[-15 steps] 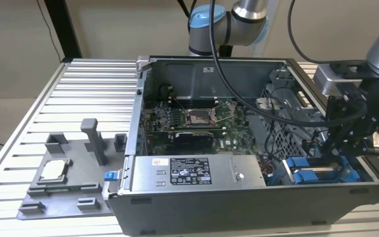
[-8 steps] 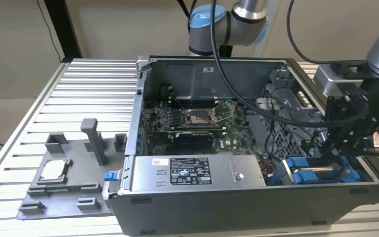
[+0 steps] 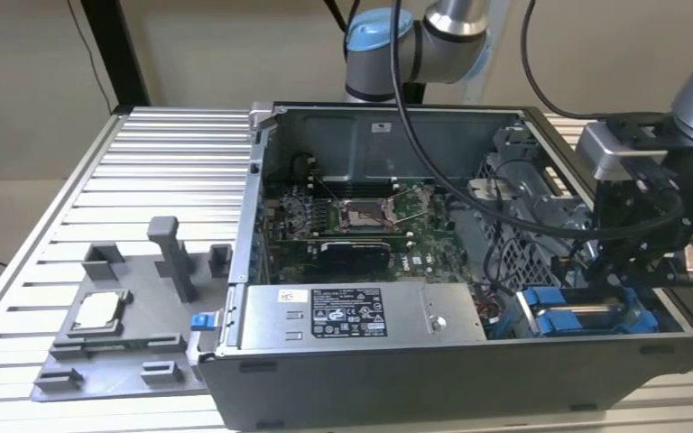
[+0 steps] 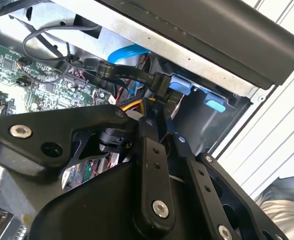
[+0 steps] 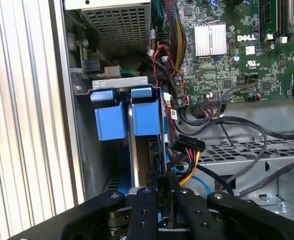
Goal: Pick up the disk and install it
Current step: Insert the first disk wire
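Slatted aluminium table carries an open computer case, where the end effector, fingers pressed nearly together on the disk, holds it edge-on in the drive bay beside blue-tabbed carriers, so installation looks nearly finished, release pending.

A robotics lab: an opened computer case sits on a slatted aluminium table below the arm.

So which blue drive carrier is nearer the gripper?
The carrier beside the cables, in line with the gripper; the other carrier sits against the case wall.
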`<state>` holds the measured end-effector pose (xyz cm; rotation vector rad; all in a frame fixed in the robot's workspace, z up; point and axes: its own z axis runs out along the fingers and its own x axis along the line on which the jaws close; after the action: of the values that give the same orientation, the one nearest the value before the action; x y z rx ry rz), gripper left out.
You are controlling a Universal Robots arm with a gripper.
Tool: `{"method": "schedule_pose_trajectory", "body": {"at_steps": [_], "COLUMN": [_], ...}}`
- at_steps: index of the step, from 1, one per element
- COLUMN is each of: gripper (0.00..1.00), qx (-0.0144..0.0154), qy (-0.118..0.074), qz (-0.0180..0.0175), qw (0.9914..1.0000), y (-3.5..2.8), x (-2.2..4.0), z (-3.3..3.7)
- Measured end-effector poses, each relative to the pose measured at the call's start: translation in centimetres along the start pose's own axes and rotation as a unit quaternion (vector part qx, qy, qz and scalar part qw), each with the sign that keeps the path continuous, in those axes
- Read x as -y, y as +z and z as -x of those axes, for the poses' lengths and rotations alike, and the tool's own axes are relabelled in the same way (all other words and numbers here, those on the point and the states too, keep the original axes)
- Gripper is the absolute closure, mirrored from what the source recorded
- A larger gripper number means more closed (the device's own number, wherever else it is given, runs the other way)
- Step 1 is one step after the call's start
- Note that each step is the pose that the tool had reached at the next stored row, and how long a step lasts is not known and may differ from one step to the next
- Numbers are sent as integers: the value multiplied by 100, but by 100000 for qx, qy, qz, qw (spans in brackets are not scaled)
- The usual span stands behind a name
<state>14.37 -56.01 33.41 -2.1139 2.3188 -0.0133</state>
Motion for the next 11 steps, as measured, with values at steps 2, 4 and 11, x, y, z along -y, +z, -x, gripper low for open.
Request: {"method": "schedule_pose_trajectory", "body": {"at_steps": [2,4,11], "gripper": [100,100,100], "qx": [-17,-67,-29], "qy": [-324,-580,-698], "qz": [139,273,300], "qw": [99999,99998,99997], "y": [13,27,42], "x": [5,8,7], "z": [1,1,1]}}
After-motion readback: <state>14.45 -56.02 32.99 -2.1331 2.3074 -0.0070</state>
